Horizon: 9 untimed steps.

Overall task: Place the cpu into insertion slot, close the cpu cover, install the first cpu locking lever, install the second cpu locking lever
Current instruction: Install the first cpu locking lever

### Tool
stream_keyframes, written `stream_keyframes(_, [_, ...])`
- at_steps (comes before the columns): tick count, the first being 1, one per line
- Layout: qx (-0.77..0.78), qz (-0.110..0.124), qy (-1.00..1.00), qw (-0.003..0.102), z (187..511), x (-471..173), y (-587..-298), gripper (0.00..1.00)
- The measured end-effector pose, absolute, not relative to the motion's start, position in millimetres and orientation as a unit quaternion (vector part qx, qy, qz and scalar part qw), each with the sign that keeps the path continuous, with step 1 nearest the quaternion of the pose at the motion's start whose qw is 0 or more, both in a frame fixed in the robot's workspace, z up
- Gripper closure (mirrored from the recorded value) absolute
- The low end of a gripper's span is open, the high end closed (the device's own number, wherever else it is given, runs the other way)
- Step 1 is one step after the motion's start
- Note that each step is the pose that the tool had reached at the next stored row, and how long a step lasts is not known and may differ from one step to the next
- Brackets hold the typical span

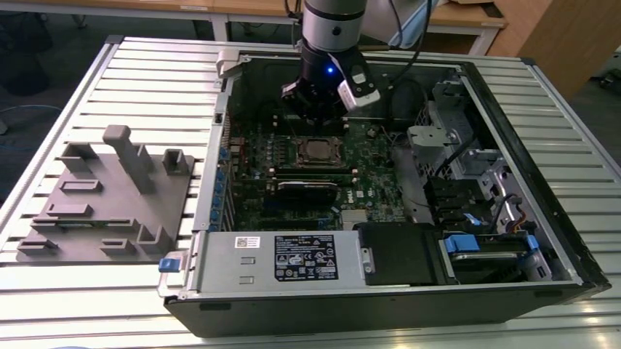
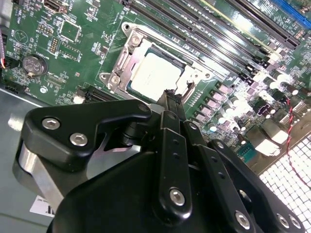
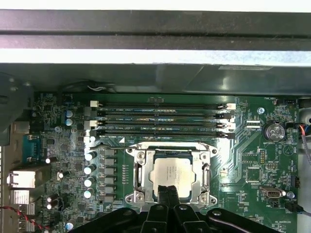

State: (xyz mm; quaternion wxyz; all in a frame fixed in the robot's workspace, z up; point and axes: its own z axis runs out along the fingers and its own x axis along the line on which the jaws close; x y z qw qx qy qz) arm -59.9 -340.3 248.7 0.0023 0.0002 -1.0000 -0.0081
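Observation:
The cpu [image 3: 170, 171] lies flat in the insertion slot [image 3: 137, 177] on the green board, its silver-tan top showing. The cpu cover [image 3: 206, 172] lies down around it as a silvery frame. My gripper [image 3: 168, 192] hangs just above the socket's edge, at the cpu's side. Its two black fingertips are pressed together and hold nothing. In the second wrist view the gripper [image 2: 171, 96] ends right beside the cpu [image 2: 154, 74] and the cover [image 2: 127, 53]. In the exterior view the gripper [image 1: 313, 125] stands over the socket with the cpu [image 1: 318, 151]. I cannot tell how the locking levers stand.
The open computer case [image 1: 505, 131] lies on a slatted table. Long black memory slots [image 3: 160, 119] run beside the socket. A black card [image 1: 308, 190] and a power supply [image 1: 291, 258] sit nearer the case front. A grey fixture block [image 1: 107, 196] rests at the exterior view's left.

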Motion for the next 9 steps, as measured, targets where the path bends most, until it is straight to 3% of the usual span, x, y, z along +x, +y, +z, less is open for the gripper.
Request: stream_keyframes(9, [0.000, -0.008, -1.000, 0.002, 248.7, -63.8, -340.3, 0.89])
